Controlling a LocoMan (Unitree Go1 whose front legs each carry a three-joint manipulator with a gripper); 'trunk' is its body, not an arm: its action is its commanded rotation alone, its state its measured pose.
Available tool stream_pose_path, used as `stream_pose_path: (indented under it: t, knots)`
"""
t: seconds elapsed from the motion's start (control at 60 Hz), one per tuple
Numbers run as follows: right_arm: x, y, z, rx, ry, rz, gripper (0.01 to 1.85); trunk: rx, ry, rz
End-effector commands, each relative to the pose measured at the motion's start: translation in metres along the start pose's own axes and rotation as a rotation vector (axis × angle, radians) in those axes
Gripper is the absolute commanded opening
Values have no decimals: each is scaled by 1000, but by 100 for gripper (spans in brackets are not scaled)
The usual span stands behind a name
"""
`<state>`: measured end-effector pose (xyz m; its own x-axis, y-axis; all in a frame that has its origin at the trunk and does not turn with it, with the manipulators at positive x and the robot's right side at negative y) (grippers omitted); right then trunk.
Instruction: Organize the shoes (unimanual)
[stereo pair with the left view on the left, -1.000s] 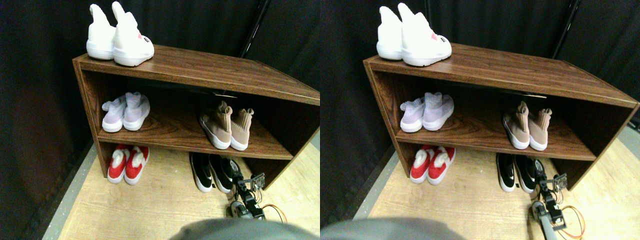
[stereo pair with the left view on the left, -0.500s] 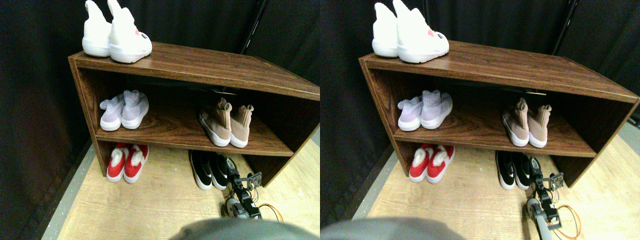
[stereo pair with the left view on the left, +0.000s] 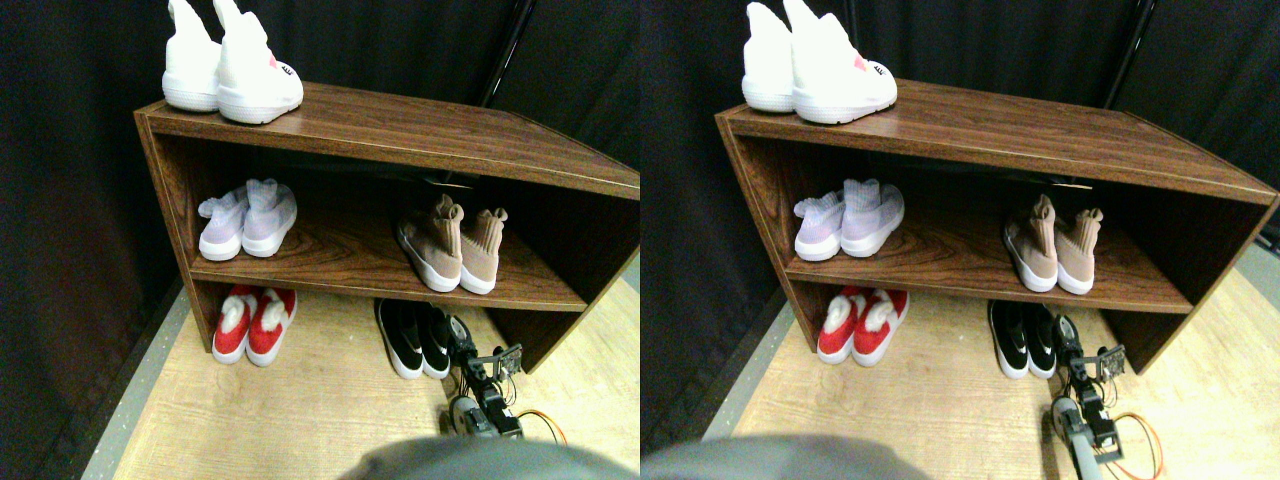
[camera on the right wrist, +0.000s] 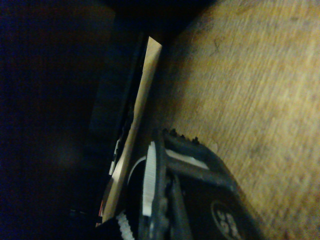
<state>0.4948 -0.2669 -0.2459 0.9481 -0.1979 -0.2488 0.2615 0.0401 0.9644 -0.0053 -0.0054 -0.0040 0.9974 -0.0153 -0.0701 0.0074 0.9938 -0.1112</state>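
We position our right pincer (stereo pair with the left view on the left: 470, 358) low on the floor (stereo pair with the left view on the left: 300, 410), just beside the black slip-ons (stereo pair with the left view on the left: 415, 338) standing under the shelf unit (stereo pair with the left view on the left: 400, 125); we cannot tell how its jaws stand. The tan knit shoes (stereo pair with the left view on the left: 452, 250) rest as a pair on the middle shelf, right side.

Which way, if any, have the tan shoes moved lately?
No. The tan shoes keep their spot on the middle shelf; only the camera shifted.
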Motion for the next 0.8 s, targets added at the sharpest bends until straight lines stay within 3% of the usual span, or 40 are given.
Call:
stream_pose_path:
  t: [0.017,0.117,0.433,0.65,0.8]
  knots:
    - [-3,1,-5,-10,33,-2,6,-25,22,8]
    - [-5,2,-4,-4,-2,-5,6,-24,22,5]
    - [-11,5,-1,-9,5,20,6,-18,18,-8]
    - [-15,18,14,-86,-16,48,6,-8,4,-24]
    - [-23,34,25,-136,24,128,6,-4,-10,-45]
